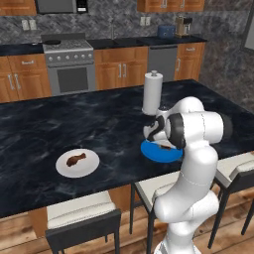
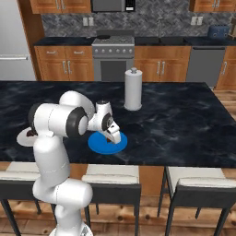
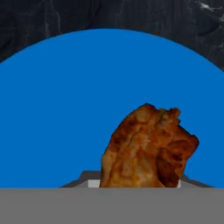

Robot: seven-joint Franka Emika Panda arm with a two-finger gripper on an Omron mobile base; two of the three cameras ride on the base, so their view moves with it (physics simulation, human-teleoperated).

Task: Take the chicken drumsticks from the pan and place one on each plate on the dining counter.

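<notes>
Hand view: a chicken drumstick (image 3: 146, 146) fills the lower middle, its thick browned end toward the camera, hanging over the blue plate (image 3: 87, 100) with dark marbled surface (image 3: 131, 15) showing beyond the plate's rim. The hand (image 2: 111, 134) is clamped on this drumstick — the fingertips themselves are hidden behind the meat.

In the right base view the hand points down and slightly forward over the blue plate, the drumstick a small brown shape at its tip, low above the plate; whether it touches the plate cannot be told. The arm (image 2: 57, 138) rises from the stool side of the surface, bends sharply at its elbow and reaches a short way across the edge, so its bulky white upper links sit to the left of the blue plate and partly hide the white one. In the left base view the arm covers much of the blue plate.

The other drumstick (image 1: 76, 159) lies on the white plate (image 1: 77, 163), well to the left along the same edge of the surface, thin end pointing right in the left base view.

Behind the blue plate stands a tall white paper towel roll (image 1: 152, 93), upright, near but apart from it. Pale-cushioned stools (image 1: 79, 208) are tucked along the near edge. Across the room — a steel range (image 1: 69, 67), wooden cabinets, a microwave above. No writing is legible.
</notes>
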